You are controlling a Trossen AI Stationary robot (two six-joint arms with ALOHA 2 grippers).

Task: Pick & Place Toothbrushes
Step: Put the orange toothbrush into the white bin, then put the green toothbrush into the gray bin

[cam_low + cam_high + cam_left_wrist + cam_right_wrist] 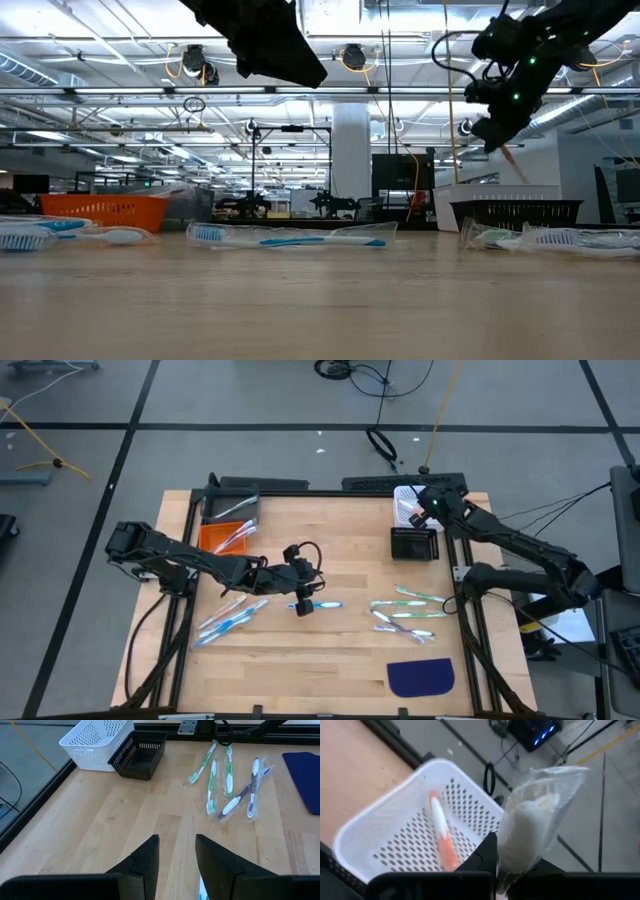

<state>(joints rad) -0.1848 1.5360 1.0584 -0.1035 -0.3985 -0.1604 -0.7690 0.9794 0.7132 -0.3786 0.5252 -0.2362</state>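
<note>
My right gripper [497, 862] is shut on a toothbrush in clear wrap [532, 825], above the white basket [395, 845] at the table's far right [406, 502]. An orange and white toothbrush [441, 840] lies on that basket's floor. My left gripper [177, 862] hangs open over the table's middle [302, 598], high above a blue toothbrush [318, 605] that lies flat on the wood. Several green and purple toothbrushes [230, 785] lie to the right [410, 610]. More blue ones [230, 618] lie to the left. My right gripper pinches the wrapped toothbrush between its two fingers. The wrapped white end [520, 845] juts out past the fingertips. The fingers slant down from the table's right side. The toothbrush is lifted clear, over the white basket, and an orange end [511, 156] shows below the gripper.
A black basket [415, 544] stands right in front of the white one. An orange basket [224, 537] and a dark grey bin [233, 508] stand at the far left. A dark blue mat [420, 677] lies near the front right edge. A black frame [300, 487] borders the table.
</note>
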